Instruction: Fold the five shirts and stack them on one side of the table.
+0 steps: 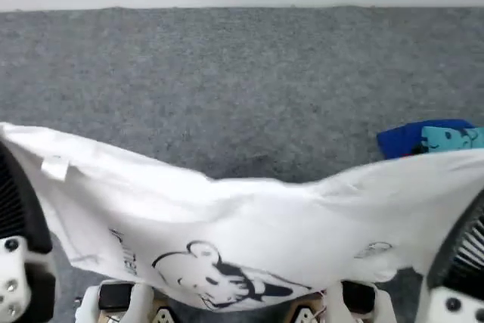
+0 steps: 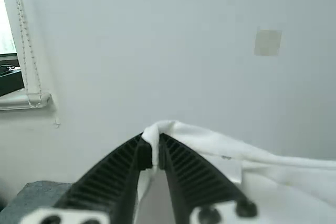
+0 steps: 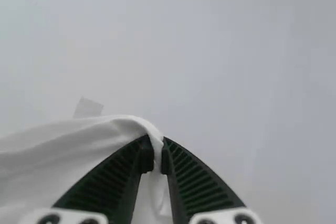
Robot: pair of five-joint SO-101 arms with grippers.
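Note:
A white shirt [image 1: 249, 225] with a black cartoon print hangs stretched across the near side of the high view, lifted off the grey table [image 1: 242, 73]. My left gripper [image 2: 151, 155] is shut on one top corner of the white shirt [image 2: 252, 166], pinching a fold between its black ribbed fingers [image 2: 113, 174]. My right gripper [image 3: 153, 157] is shut on the opposite corner of the white shirt [image 3: 63, 150]. In the high view the arms stand at the left edge [image 1: 19, 217] and the right edge [image 1: 461, 255]. A blue shirt [image 1: 431, 138] lies at the table's right side, partly hidden behind the white one.
The grey carpet-like table top stretches behind the raised shirt to a pale wall. The arm bases [image 1: 121, 300] show under the shirt's lower edge. A window blind cord [image 2: 23, 40] and sill appear in the left wrist view.

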